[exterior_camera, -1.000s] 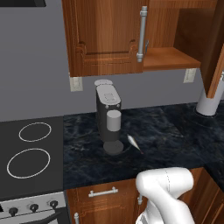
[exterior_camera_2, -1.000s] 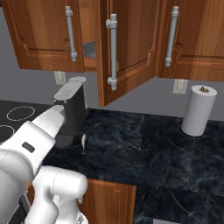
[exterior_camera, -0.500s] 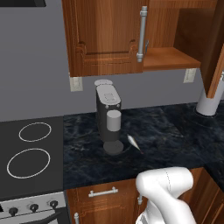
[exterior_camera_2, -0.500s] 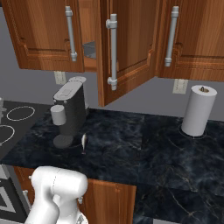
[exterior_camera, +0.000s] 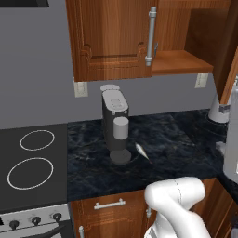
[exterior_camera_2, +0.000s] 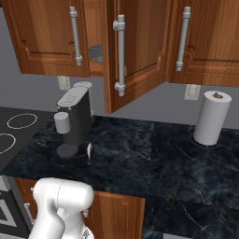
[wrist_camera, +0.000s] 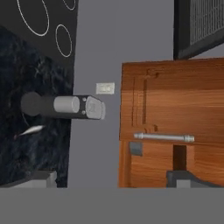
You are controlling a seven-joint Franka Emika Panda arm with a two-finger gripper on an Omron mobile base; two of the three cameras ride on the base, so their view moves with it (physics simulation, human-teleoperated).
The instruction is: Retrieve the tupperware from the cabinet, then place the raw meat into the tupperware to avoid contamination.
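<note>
The cabinet [exterior_camera_2: 135,51] has its middle door swung open, and its left door [exterior_camera: 111,37] is closed. A grey corner of the tupperware [exterior_camera_2: 95,52] shows on the shelf in the gap behind the open door; in the rolled hand view the tupperware [wrist_camera: 135,148] is a small grey patch beside the silver bar handle [wrist_camera: 164,137]. The raw meat [exterior_camera: 142,151] lies on the dark counter just right of the coffee machine [exterior_camera: 116,125]; the meat [exterior_camera_2: 89,151] [wrist_camera: 33,130] is a pale sliver. My gripper [wrist_camera: 116,181] is open, fingertips [wrist_camera: 188,178] wide apart, facing the cabinet from a distance and holding nothing.
A tall white paper-towel roll [exterior_camera_2: 212,117] stands at the counter's right. The stove top [exterior_camera: 32,158] with ring burners lies left of the coffee machine. A wall outlet [exterior_camera: 81,88] sits under the cabinet. Bare counter [exterior_camera_2: 154,154] spreads between the meat and the roll.
My arm has swung away from the left side of the right base view, where it hid the coffee machine a second ago. A grey part of it now shows at the left base view's right edge.
</note>
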